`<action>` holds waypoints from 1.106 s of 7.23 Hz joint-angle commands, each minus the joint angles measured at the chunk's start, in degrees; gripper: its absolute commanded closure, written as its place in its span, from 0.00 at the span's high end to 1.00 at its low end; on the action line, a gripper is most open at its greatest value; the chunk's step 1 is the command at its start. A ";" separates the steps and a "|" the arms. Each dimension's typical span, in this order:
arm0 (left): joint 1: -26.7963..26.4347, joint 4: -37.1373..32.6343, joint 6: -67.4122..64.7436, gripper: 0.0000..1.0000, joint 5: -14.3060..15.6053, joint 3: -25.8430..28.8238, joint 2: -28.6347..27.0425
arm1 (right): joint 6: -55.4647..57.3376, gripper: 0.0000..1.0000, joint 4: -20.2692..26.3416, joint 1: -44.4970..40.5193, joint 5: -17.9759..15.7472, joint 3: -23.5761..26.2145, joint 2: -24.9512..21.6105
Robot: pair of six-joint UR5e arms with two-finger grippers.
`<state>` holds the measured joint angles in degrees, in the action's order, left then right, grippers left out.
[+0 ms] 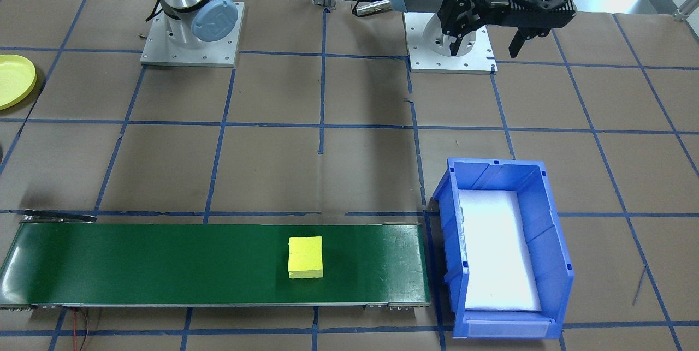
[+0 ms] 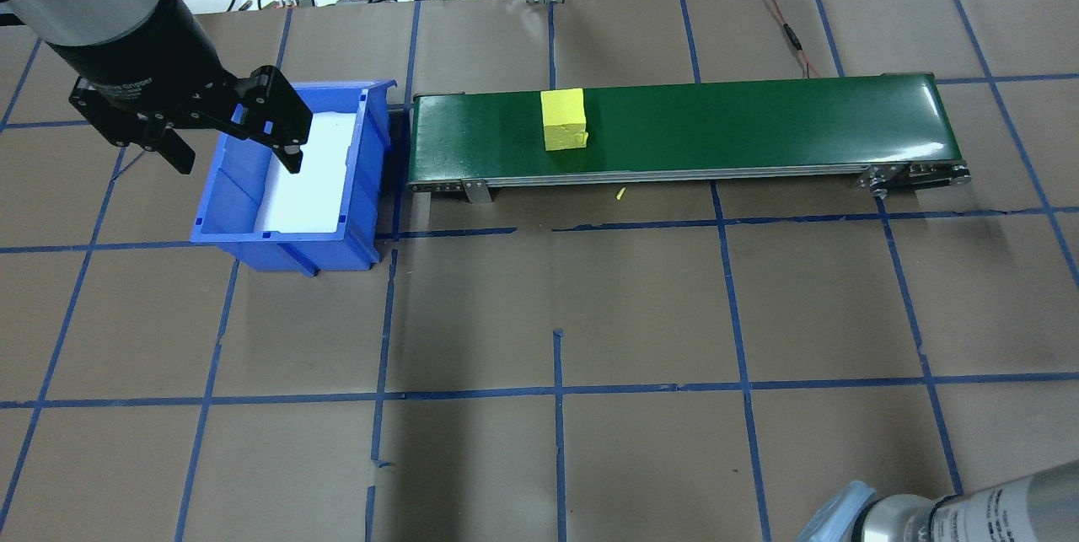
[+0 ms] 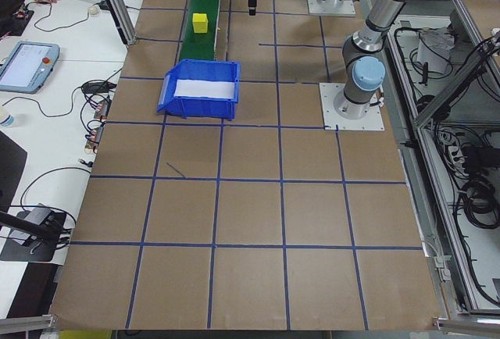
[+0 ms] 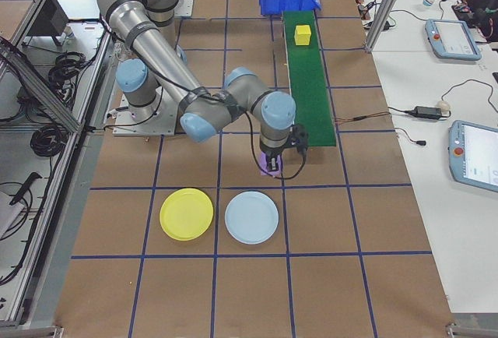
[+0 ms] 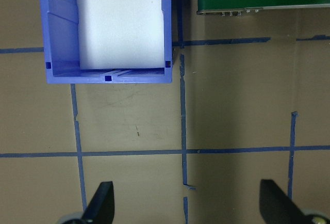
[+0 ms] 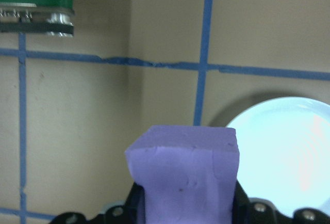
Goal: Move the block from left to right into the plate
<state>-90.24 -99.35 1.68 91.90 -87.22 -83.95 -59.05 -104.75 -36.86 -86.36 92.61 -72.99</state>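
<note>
My right hand is clamped on a purple foam block; from the right wrist camera the block fills the lower middle of the picture and hides the fingers almost wholly, only dark bits of the hand's body showing beside it. In the right-side view the hand hangs above the table just off the near end of the green conveyor belt, with the block a small purple patch under it. The block is clear of the table.

The yellow plate lies on the table beside a pale blue plate, the two close together but apart. The pale blue plate is nearer the hand, and its rim shows at the right edge of the right wrist picture, cut off. In the front-facing view the yellow plate is cut by the left edge.

A yellow block sits on the belt, near its end by the blue bin. A small yellow crumb lies on the table beside the belt.

My left hand hangs spread wide and empty over the bare table beside the blue bin, whose floor is lined white. In its wrist view only the two fingertips show at the bottom edge.
</note>
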 commanded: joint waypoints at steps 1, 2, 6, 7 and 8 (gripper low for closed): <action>0.32 1.16 8.10 1.00 0.12 -0.23 0.28 | -10.44 0.29 -0.71 8.70 0.31 -0.49 5.28; 0.76 7.00 11.74 1.00 -0.14 -0.84 0.28 | -12.74 0.29 -4.02 10.30 0.49 -0.59 9.23; 1.20 4.60 4.48 1.00 -0.05 -0.06 0.11 | -12.23 1.00 -8.18 10.93 0.40 -1.02 12.09; 1.29 3.91 3.69 1.00 0.03 -0.06 0.28 | -12.06 1.00 -8.19 10.41 1.36 -2.07 11.65; 1.38 3.38 3.16 1.00 -0.05 -0.06 0.37 | -11.19 1.00 -7.06 8.92 4.15 -3.56 11.29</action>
<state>-88.98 -95.28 5.64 91.88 -87.33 -83.70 -70.94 -112.57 -26.67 -84.56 90.50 -61.25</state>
